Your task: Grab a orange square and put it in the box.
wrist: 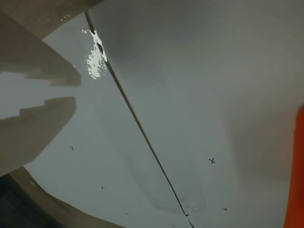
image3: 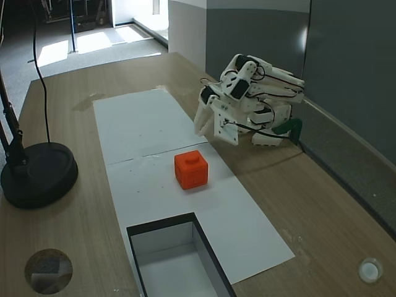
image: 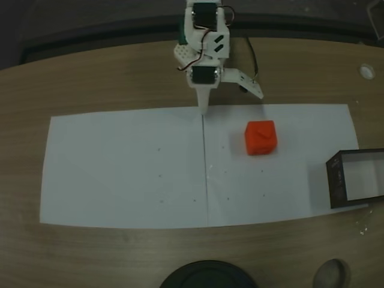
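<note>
1 white arm is folded low at the far edge of the table, its pincer (image: pixel 231 103) shut and holding nothing. In a fixed view from above, 1 finger (image: pixel 203 101) points down at the seam between the 2 paper sheets (image: pixel 126 168), and the other finger (image: pixel 251 84) is closed against it. In a fixed view from the side, the pincer (image3: pixel 209 131) hangs just over the paper's far edge, close to the surface.

The orange square (image: pixel 261 137) sits on the paper in front of the pincer and a little to the right in the view from above, near it but apart, touching neither finger. It rests flat, with a faint diagonal mark on its top face. In the side view the orange square (image3: pixel 190 169) lies between the pincer and the box (image3: pixel 162 229). In the wrist view, the orange square (wrist: pixel 296 175) shows as a strip at the right edge, while the fingers (wrist: pixel 42 121) enter from the left over the paper.

Farther from the pincer than the cube, the box (image: pixel 336 182) stands open-topped at the right end of the paper in the view from above, with dark walls and a pale inside, well apart from the cube.

A round black base (image3: pixel 37 176) stands on the wooden table (image: pixel 120 78) beyond the paper, across from the arm.
</note>
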### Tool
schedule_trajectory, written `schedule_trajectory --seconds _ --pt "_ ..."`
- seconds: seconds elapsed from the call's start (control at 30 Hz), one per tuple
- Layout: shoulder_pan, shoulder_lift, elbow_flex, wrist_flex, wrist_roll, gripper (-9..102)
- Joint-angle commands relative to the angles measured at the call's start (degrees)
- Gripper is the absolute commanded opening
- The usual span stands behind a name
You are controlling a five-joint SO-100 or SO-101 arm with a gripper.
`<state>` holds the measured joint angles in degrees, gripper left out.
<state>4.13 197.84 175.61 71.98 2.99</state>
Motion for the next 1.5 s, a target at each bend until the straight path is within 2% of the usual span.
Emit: schedule_trajectory --seconds 0.0,0.1,0.17,0.33,0.4,0.5,0.73,0.9,1.1,1.3,1.47 --pt "-2.20 1.32 -2.37 -3.34 0.00 0" --pt "-4.22 1.32 -1.14 -9.23 -0.09 1" --pt "-5.54 1.32 -1.41 -11.60 -0.09 5" --pt "-11.07 1.14 -2.46 -9.93 -1.23 30" --pt "-14.77 1.05 -3.43 -8.53 -4.13 36" --pt "-17.93 1.05 -5.98 -7.65 -5.36 33" --pt "-18.63 -4.48 -21.36 -7.29 -5.36 29" --pt "-18.90 -23.82 -34.19 -7.21 -5.36 29" --pt "-26.98 -51.24 -48.34 -6.42 -4.83 29" --pt "-33.57 -71.81 -61.70 5.36 -3.25 29" --pt "-33.75 -80.16 -65.04 7.21 -3.78 32"
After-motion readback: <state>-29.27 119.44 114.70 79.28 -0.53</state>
